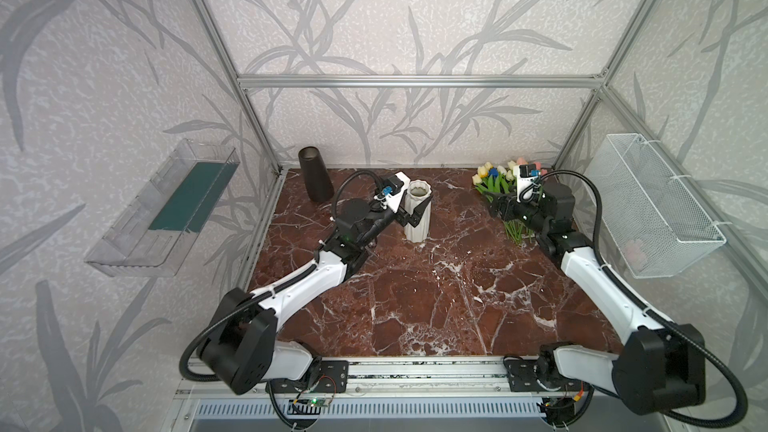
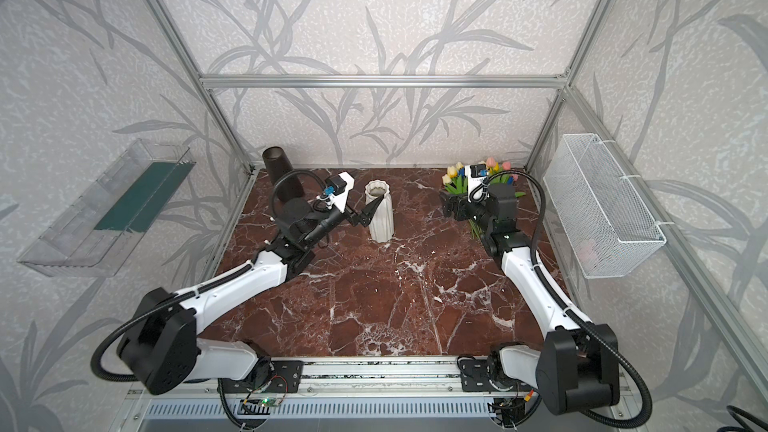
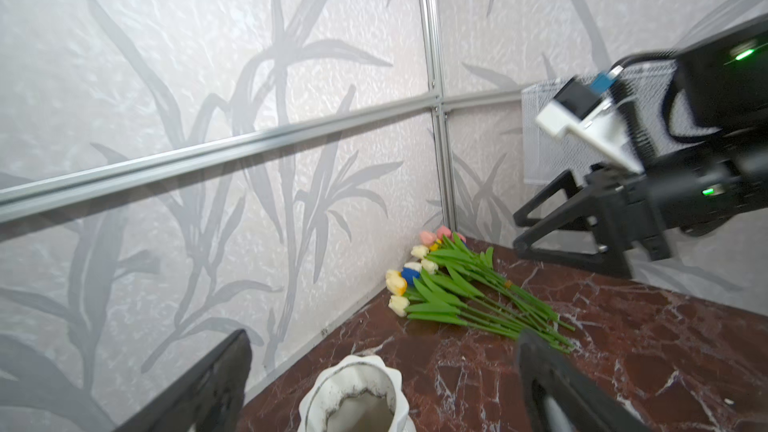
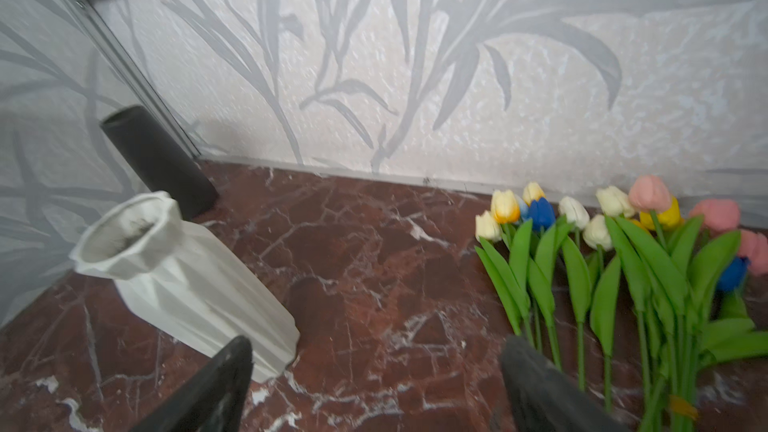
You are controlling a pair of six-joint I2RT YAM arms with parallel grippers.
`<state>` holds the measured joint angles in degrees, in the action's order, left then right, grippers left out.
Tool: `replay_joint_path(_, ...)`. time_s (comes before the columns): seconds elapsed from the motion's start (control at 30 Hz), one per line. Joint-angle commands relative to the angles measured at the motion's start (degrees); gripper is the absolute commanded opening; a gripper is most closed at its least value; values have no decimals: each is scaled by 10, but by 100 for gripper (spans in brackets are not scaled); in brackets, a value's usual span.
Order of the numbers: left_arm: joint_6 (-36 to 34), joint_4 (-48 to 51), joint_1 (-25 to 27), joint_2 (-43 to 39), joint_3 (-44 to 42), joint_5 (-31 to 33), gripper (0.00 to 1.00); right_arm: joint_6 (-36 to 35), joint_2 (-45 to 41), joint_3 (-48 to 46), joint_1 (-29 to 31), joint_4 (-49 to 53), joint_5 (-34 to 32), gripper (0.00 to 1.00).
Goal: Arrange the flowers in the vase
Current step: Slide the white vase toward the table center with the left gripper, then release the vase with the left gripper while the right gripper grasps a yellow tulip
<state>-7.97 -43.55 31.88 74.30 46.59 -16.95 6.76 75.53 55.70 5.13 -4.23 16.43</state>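
by the back wall the flowers (image 4: 582, 268) lie bundled; left gripper (image 3: 384, 342) spreads wide near the white vase (image 3: 353, 392); right gripper (image 4: 376, 347) gapes empty nearby

Wide-jawed left gripper (image 2: 371, 213) at white vase (image 2: 382, 227); flowers (image 2: 455, 181) well apart, far right.

Robot lab test cell: aluminium frame (image 1: 419, 81), leaf-print wall panels (image 1: 415, 14), marble-look tabletop (image 1: 415, 305), front mounting rail (image 1: 424, 369).

Flowers (image 4: 623, 272) – green stems, cream/yellow/pink/blue heads; vase (image 4: 199, 284) white; table (image 4: 374, 263) red-brown marble – wht veins.
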Motion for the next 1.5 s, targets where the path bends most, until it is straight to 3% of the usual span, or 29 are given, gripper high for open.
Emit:
replay_joint_path(0.0,20,15,3,-58,-65,11,98,-37,92,93,-19,157,-26,67)
replay_joint_path(0.07,26,23,3,-90,-113,18,98,-67,174,185,-22,260,-54,51)
replay_joint_path(0.13,30,54,3,-117,-152,18,98,-78,258,273,-31,341,-63,40)
replay_joint_path(0.27,41,70,3,-131,-201,45,98,-86,379,398,-37,421,-25,33)
replay_joint_path(0.43,32,29,3,-109,-243,65,98,-93,490,515,-37,512,-38,21)
replay_joint_path(0.73,49,-57,3,-42,-255,27,98,-104,552,562,-40,547,-98,24)
replay_joint_path(0.97,50,-45,3,-35,-249,26,98,-108,584,571,-42,556,-100,27)
replay_joint_path(1.13,36,-29,3,-38,-252,35,98,-107,600,581,-42,549,-100,25)
replay_joint_path(1.23,35,-27,3,-48,-259,41,98,-107,607,587,-42,552,-89,17)
replay_joint_path(1.47,38,-44,3,-46,-264,55,99,-127,560,560,-26,544,-83,10)
